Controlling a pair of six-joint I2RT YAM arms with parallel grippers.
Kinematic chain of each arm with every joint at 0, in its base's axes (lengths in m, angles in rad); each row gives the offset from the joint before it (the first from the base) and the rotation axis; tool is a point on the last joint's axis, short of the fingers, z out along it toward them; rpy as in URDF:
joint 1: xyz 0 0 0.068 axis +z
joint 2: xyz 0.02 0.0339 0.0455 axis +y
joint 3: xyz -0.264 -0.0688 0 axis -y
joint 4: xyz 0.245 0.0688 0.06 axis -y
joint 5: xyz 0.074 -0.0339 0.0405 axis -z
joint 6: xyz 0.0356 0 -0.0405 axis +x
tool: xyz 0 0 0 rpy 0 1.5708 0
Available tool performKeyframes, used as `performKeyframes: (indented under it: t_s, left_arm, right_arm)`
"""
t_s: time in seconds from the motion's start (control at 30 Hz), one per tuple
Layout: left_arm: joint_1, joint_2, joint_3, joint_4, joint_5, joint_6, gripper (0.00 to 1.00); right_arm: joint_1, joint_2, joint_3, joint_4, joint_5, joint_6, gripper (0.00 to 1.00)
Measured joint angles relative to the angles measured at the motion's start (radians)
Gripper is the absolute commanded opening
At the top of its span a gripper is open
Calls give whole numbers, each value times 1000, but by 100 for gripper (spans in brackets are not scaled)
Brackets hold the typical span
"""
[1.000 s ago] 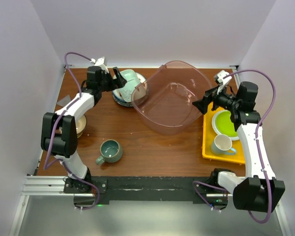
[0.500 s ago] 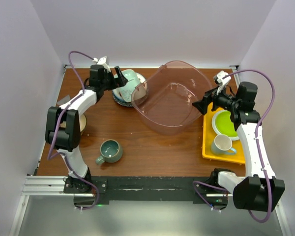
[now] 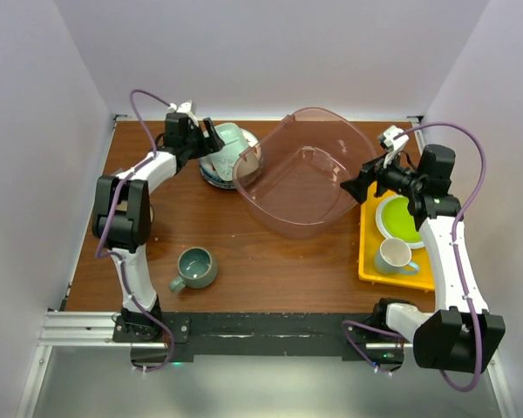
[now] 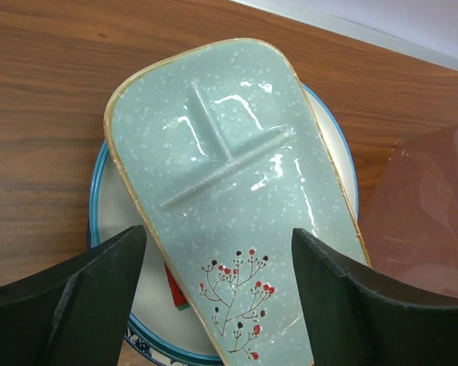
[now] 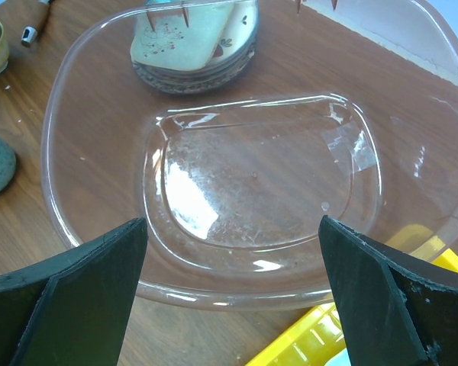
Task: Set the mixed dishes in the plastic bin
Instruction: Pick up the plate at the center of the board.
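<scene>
Jaws of the left gripper (image 4: 217,232) are set wide apart and nothing is clamped; one finger (image 4: 76,297) is seen at each side of the mint squarish dish (image 4: 229,168), over its narrower near end; contact between fingers and dish cannot be told. The dish is laid on top of a blue-rimmed plate (image 4: 107,229), with a red-berry sprig printed at its near end and raised ridges across its middle; in the overhead view this stack (image 3: 222,174) is found at the back of the table (image 3: 270,270), left of centre, just beside the left rim of the plastic bin (image 3: 279,222).

The right gripper (image 3: 359,186) is held at the right rim of the bin; its jaws are fully released and no object is gripped between them; in the right wrist view the bin (image 5: 57,145) is seen below and beyond the spread fingers (image 5: 69,297), and the stack is visible through its far wall.

The grey-teal mug (image 3: 196,267) is stood on the table near the left arm's base, well apart from the bin. A yellow tray (image 3: 370,261) is placed at the right edge; a lime-green plate (image 3: 399,219) and a white mug (image 3: 394,254) are carried on it.
</scene>
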Motion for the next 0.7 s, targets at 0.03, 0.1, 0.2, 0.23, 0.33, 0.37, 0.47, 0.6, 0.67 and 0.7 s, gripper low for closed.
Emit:
performKeyframes:
  t_s: [0.03, 0.1, 0.2, 0.23, 0.33, 0.37, 0.47, 0.6, 0.67, 0.7]
  left_arm:
    - [0, 10, 8, -5, -1, -1, 74]
    - [0, 19, 11, -10, -3, -5, 71]
    - [0, 21, 11, -24, -13, -8, 66]
    - [0, 21, 11, -26, -19, -8, 62]
    - [0, 21, 10, -34, -37, -13, 56]
    - [0, 21, 8, -34, -40, -15, 54]
    - [0, 22, 2, -41, -53, -19, 50]
    - [0, 26, 0, -42, -56, -34, 44]
    - [0, 32, 0, -42, -56, -41, 42]
    - [0, 37, 0, -42, -56, -42, 41]
  right_arm:
    - [0, 0, 0, -1, 0, 0, 98]
    - [0, 0, 0, -1, 0, -3, 98]
    - [0, 0, 0, -3, 0, -6, 98]
    - [0, 0, 0, -4, 0, -7, 98]
    - [0, 0, 0, -5, 0, -8, 98]
    - [0, 0, 0, -5, 0, -8, 98]
    - [0, 0, 0, -5, -4, -10, 98]
    - [0, 0, 0, -5, -7, -11, 98]
    - [0, 0, 0, -5, -7, -13, 98]
    - [0, 0, 0, -5, -7, -13, 98]
